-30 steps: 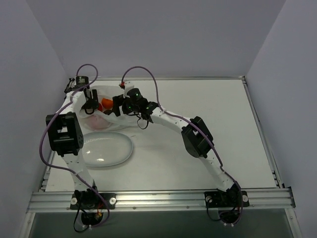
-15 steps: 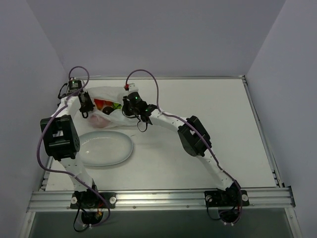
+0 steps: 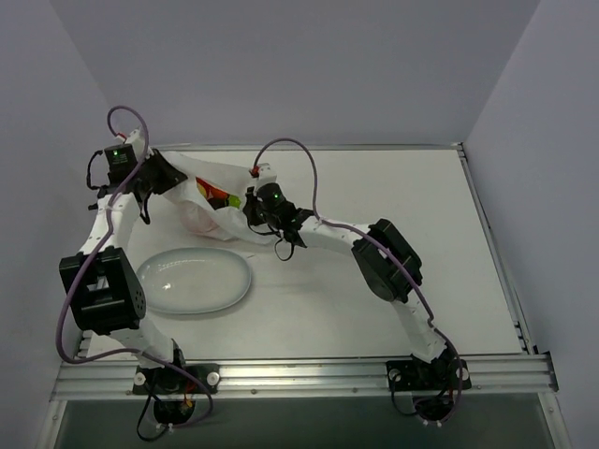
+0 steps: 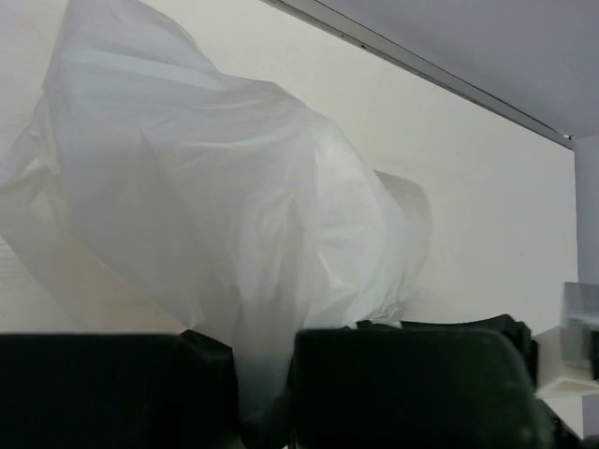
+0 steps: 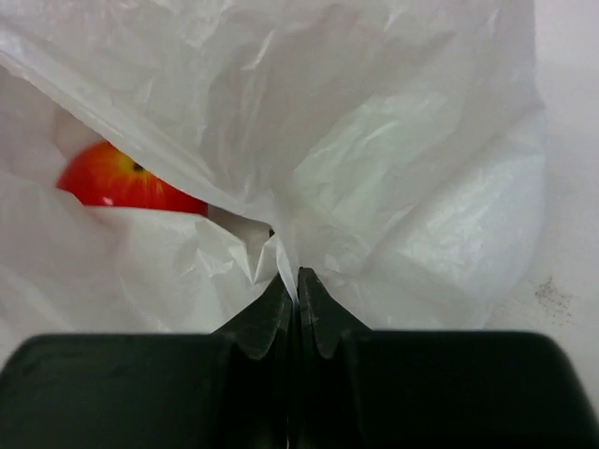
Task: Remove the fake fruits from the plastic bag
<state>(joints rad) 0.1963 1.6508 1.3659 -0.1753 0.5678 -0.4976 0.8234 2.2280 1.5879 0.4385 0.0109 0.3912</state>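
**A:** Where is the plastic bag (image 3: 208, 210)?

**B:** At the far left of the table (image 3: 393, 187), just beyond the plate (image 3: 154, 281), drawn out between the two arms. It is thin, translucent white film, crinkled all over.

**A:** How does the left gripper (image 3: 174, 174) stand?

**B:** It pinches the bag. In the left wrist view a gathered fold runs down into the narrow gap between the two blocky matte-black fingers (image 4: 94, 383). From there the film billows out in broad soft pleats with a rounded lobe at its right side.

**A:** And the right gripper (image 5: 292, 281)?

**B:** Its tapered black tips are pressed together on a sharp pleat of the plastic, with no gap between them. Fine creases fan out from the pinch, and the film looks tighter and more wrinkled there.

**A:** Can you see any fruit?

**B:** Yes, inside the bag. The right wrist view shows a red apple (image 5: 122, 178) under a fold on the left, smooth, round and glossy, with a yellowish blush. From above, a red patch and a green fruit (image 3: 231, 200) sit side by side at the bag's opening. Lower down a pinkish blur shows through the film, and I cannot tell which fruit that is.

**A:** The plate?

**B:** It is a smooth white oval with a shiny glaze. It lies near the bag, and whether the two touch is unclear.
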